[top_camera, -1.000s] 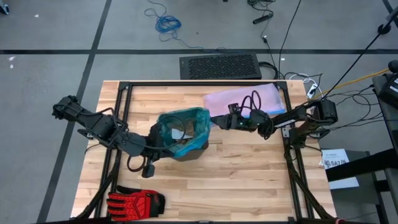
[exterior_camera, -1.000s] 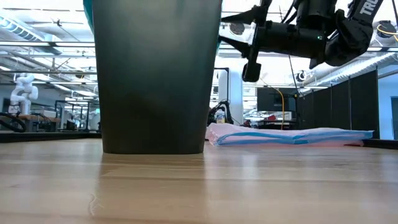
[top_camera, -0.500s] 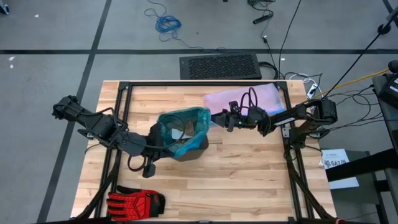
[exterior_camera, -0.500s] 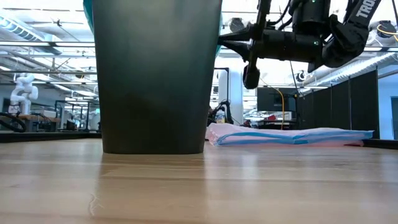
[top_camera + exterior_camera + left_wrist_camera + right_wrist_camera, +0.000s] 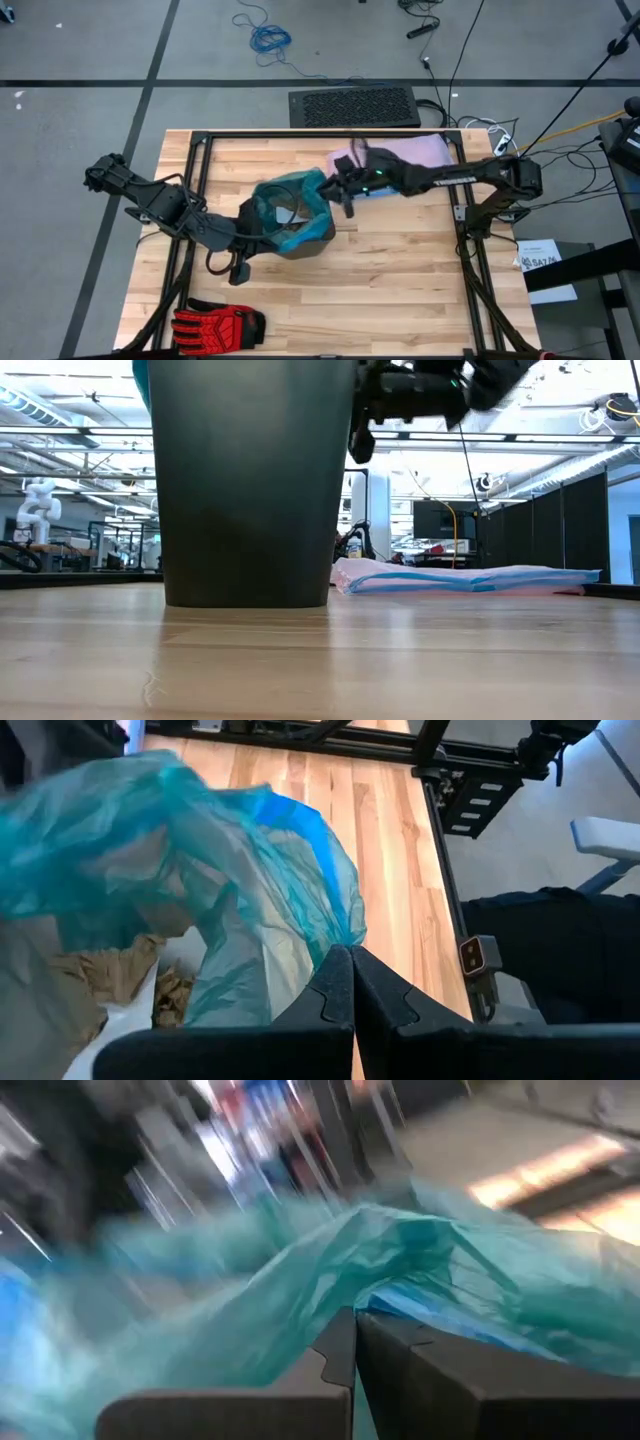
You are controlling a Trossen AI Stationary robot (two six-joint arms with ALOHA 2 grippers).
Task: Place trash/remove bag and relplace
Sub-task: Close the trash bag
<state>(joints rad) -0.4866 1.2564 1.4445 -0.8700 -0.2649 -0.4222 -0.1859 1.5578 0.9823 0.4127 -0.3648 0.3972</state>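
Observation:
A dark grey bin (image 5: 322, 236) stands mid-table, lined with the teal-green bag (image 5: 300, 190). Inside lies trash: tan shreds (image 5: 100, 975) and white paper (image 5: 125, 1020). My left gripper (image 5: 258, 235) is shut on the bag's rim at the bin's near-left side. My right gripper (image 5: 328, 190) reaches in from the table's right and is shut on the rim at the bin's far-right side. In the low view the bin (image 5: 250, 480) fills the left, with the right gripper (image 5: 372, 400) beside its top. My left gripper pinches a gathered bit of the bag's rim film (image 5: 345, 935) between its two shut fingers, slanting down from the table's left. The film runs up from the fingers and spreads over the bin's mouth. My right gripper pinches the teal film of the rim (image 5: 345, 1295) between its shut fingers, coming nearly level from the table's right. A blue drawstring band (image 5: 450, 1325) lies just beside the fingers; the film bunches loosely there.
A folded pale lilac bag with a blue rim (image 5: 400, 155) lies flat at the far right of the table, also in the low view (image 5: 460, 578). A red-and-black glove (image 5: 215, 325) lies at the near left edge. Black frame rails (image 5: 195, 180) run along the table's sides.
My right gripper has shut, taking hold of the bag's rim. It has gone toward the table's left, and has rolled about its own line. The bag's far-right rim has been drawn up and gathered; the left gripper has kept its hold.

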